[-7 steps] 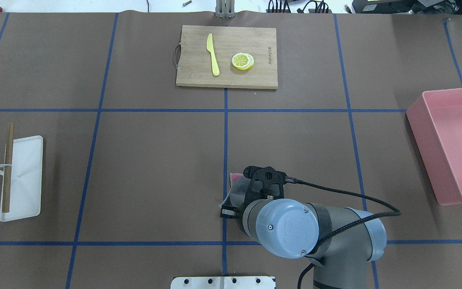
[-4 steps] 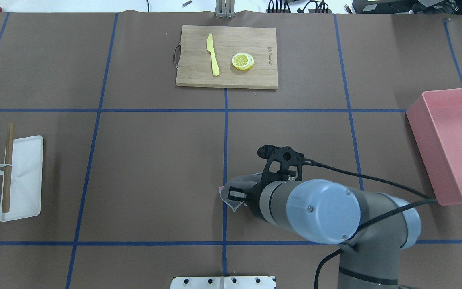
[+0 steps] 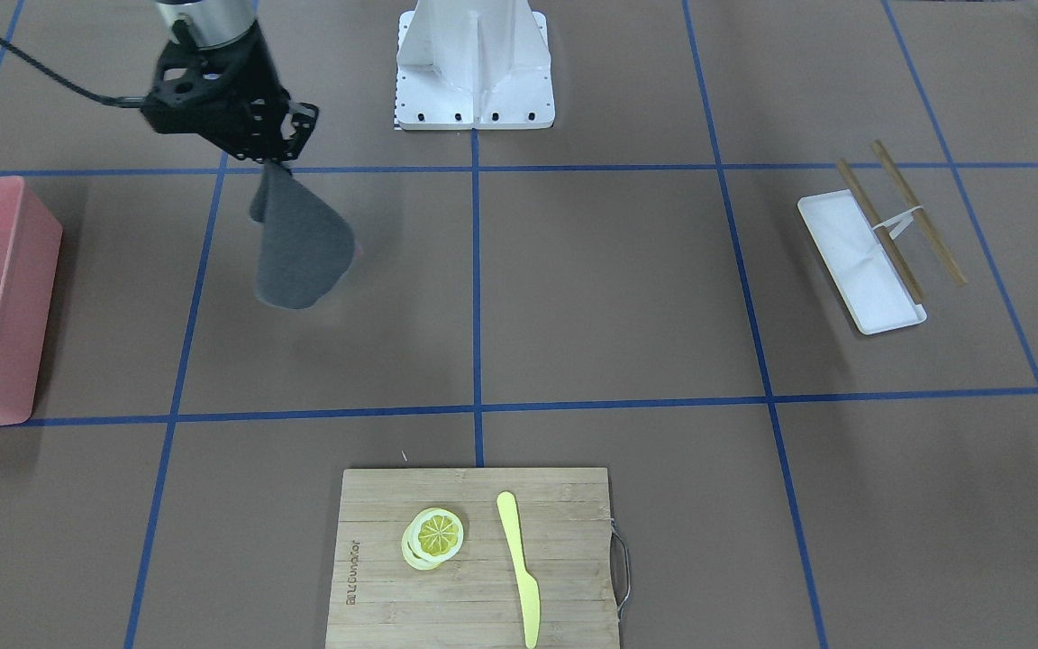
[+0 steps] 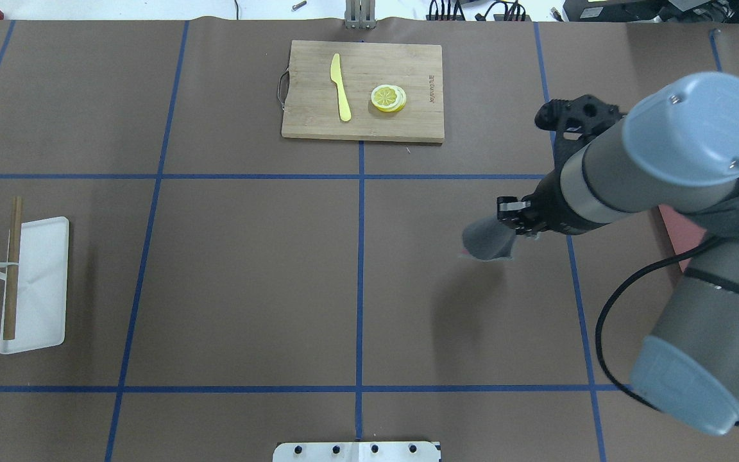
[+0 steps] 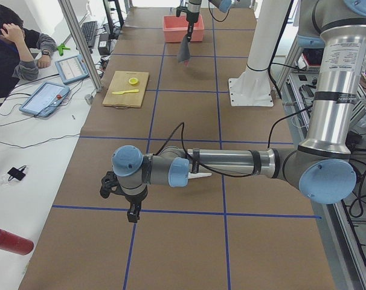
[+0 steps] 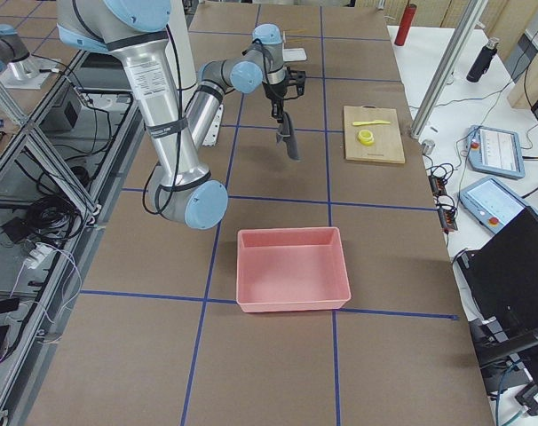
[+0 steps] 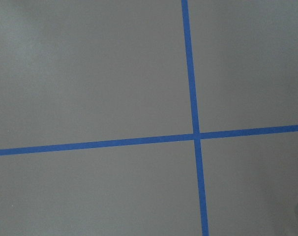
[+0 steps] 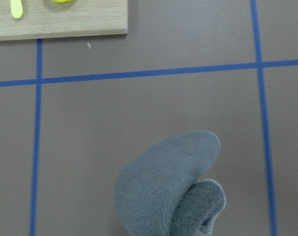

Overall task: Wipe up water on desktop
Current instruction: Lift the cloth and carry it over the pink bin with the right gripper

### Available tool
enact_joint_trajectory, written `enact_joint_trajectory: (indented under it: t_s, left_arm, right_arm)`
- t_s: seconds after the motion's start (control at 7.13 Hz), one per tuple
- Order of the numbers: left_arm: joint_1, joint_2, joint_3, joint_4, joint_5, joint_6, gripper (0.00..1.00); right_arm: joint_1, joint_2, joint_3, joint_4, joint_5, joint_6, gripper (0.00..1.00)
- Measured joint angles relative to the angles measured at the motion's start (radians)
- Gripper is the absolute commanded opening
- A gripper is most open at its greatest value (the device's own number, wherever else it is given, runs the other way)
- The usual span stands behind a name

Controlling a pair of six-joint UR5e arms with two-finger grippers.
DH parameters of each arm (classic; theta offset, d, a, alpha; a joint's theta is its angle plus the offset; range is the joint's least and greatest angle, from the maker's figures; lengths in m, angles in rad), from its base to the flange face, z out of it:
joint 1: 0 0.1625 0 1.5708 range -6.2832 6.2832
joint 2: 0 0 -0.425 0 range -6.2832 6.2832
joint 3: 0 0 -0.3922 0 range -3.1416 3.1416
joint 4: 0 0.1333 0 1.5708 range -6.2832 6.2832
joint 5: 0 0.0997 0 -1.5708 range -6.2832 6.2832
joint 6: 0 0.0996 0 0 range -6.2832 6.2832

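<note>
Matte brown desktop (image 4: pixel 247 256), ruled into big rectangles by thin blue tape lines (image 4: pixel 361 224); cloth (image 3: pixel 298 248) plain grey, with a sliver of pink at one edge; bin (image 6: pixel 291 300) at the bench's right end, solid pink; cutting board (image 3: pixel 375 541) by the far edge, pale bamboo in lengthwise strips with small dark lettering; knife (image 3: pixel 519 563) light yellow; lemon slice (image 3: pixel 436 534) bright yellow with a paler rim; tray (image 3: pixel 854 261) at the left end, white; sticks (image 3: pixel 924 220) brown, tied by a white band (image 3: pixel 897 221); right arm (image 4: pixel 696 128) silver-grey with pale blue caps; right gripper (image 3: pixel 276 155) black; base plate (image 3: pixel 474 81) white.
</note>
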Motion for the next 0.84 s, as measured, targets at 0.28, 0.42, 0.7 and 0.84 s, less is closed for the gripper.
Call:
enact_joint_trajectory:
  t_s: [0.28,0.42,0.7,0.84]
  left_arm:
    - [0.001,0.001,0.0,-0.001,-0.003,-0.001,0.99]
    - [0.001,0.002,0.0,-0.001,-0.003,-0.001,0.99]
    - [0.003,0.002,-0.001,-0.002,-0.003,-0.001,0.99]
    - [0.005,0.002,-0.001,-0.004,-0.003,-0.001,0.99]
  right_arm:
    - [0.212,-0.18,0.019,-0.028,0.106,-0.325,0.0]
    - [0.326,-0.274,0.02,-0.028,0.166,-0.514,0.0]
    - [0.54,-0.441,0.006,-0.029,0.273,-0.871,0.0]
    - [0.626,-0.503,-0.018,-0.029,0.295,-1.023,0.0]
